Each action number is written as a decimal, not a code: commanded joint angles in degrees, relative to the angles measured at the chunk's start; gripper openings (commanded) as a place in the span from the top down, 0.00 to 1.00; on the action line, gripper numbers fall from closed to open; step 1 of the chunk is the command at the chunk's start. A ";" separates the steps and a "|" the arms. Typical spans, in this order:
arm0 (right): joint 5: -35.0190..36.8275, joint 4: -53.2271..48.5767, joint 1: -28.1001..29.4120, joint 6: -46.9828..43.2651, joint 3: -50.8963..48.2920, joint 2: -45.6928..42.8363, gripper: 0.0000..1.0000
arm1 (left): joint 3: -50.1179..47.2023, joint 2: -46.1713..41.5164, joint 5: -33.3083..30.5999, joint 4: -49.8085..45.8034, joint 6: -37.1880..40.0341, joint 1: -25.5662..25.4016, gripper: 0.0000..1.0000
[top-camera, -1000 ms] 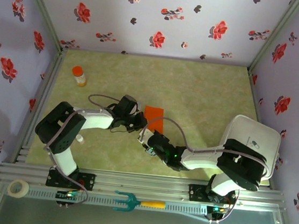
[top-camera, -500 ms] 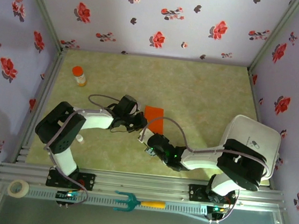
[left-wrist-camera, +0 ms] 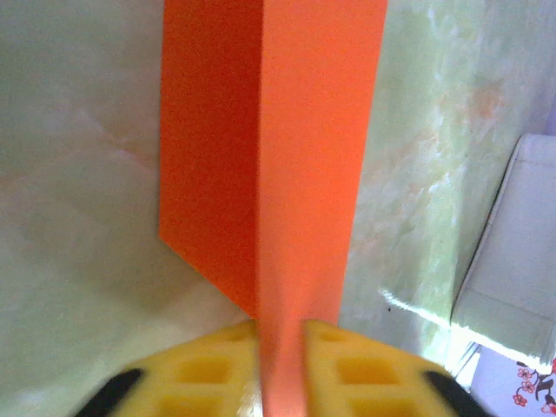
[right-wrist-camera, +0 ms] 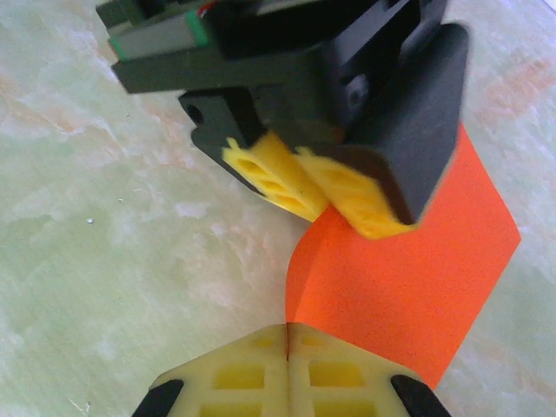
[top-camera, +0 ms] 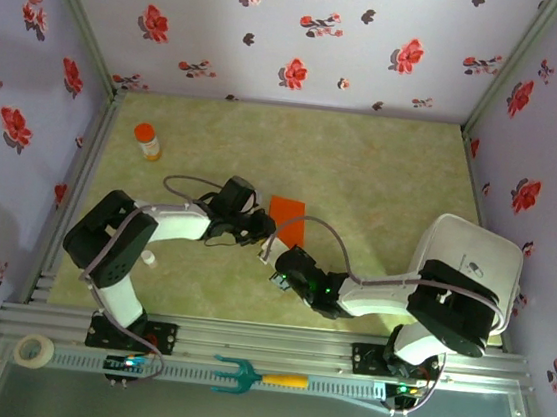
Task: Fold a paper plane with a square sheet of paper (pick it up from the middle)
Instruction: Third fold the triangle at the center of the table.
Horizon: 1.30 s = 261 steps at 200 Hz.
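**The square sheet of paper point(top-camera: 287, 221): creased and standing between two grippers**

The sheet is sitting about mid-table on the green table point(top-camera: 383, 170), just right of the left gripper point(left-wrist-camera: 280, 340) and just beyond the right gripper point(right-wrist-camera: 287, 337). In the left wrist view it is showing two orange panels meeting at a straight crease, the left panel darker and the right one brighter. In the right wrist view it is curving up off the surface rather than lying flat.

Left gripper: its jaws are standing narrowly apart, with the sheet's near end running between the yellow pads point(left-wrist-camera: 213, 365). Whether the pads are pressing the paper cannot be told.

Right gripper: its pads point(right-wrist-camera: 234, 378) are meeting along their whole seam, leaving no gap. A corner of the sheet is reaching the tips at that seam. Whether it is being nipped there cannot be told.

An orange-capped bottle point(top-camera: 146, 140) is standing well apart, toward the table's far left corner. A white box point(top-camera: 475, 253) is sitting at the table's right edge.
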 commanded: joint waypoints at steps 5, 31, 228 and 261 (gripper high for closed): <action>-2.91 -1.80 -1.47 4.55 -0.30 -2.75 1.00 | 1.13 -3.65 -3.48 -5.88 1.79 0.61 0.71; -14.65 -3.76 -6.83 12.74 -0.01 -5.18 1.00 | 1.86 -7.16 -8.25 -11.21 3.32 1.51 0.65; -52.56 -6.94 -20.73 31.50 4.80 0.27 1.00 | 16.00 3.22 0.70 -14.62 10.67 3.60 0.81; -52.10 -5.73 -20.79 31.11 3.71 0.68 1.00 | 20.88 10.34 2.13 -16.84 13.08 2.21 0.84</action>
